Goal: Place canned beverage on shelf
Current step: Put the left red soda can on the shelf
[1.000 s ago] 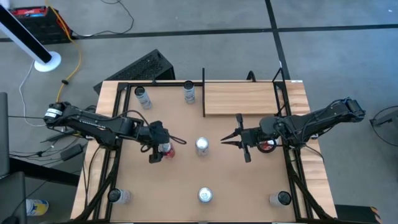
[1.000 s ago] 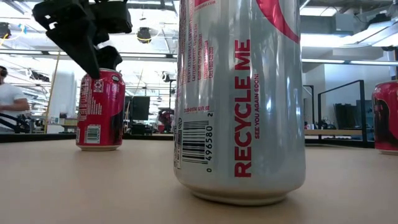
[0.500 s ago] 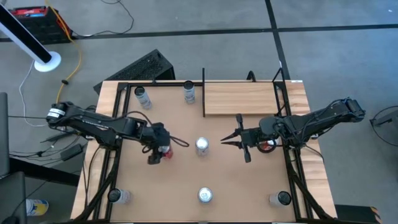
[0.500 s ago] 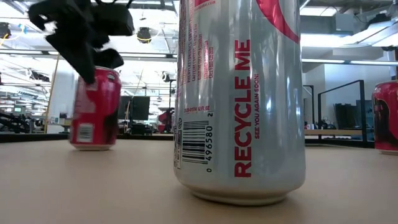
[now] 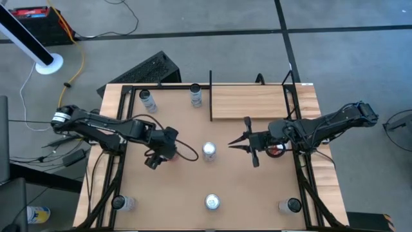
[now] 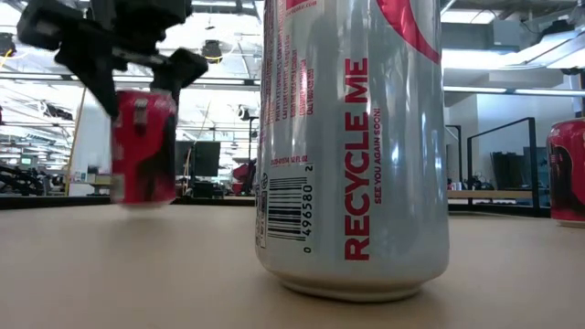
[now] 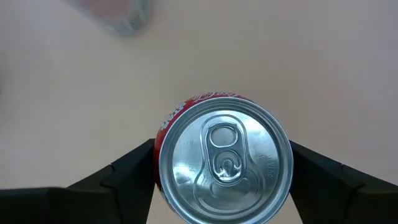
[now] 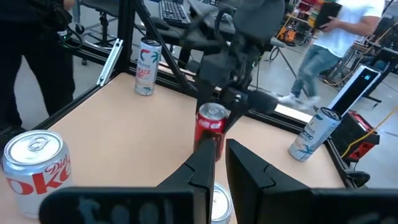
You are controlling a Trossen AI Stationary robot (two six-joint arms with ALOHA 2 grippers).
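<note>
Above table, left gripper [image 6: 117, 66] jaws clamping red can [image 6: 143, 146]

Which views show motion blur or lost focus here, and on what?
Low view: the red soda can in the left gripper is smeared, while the near silver can is crisp. Left wrist view: a silvery can beyond the held can is blurred. High view: sharp throughout.

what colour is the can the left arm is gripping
Red, with a silver top; the can shows best in the left wrist view.
</note>
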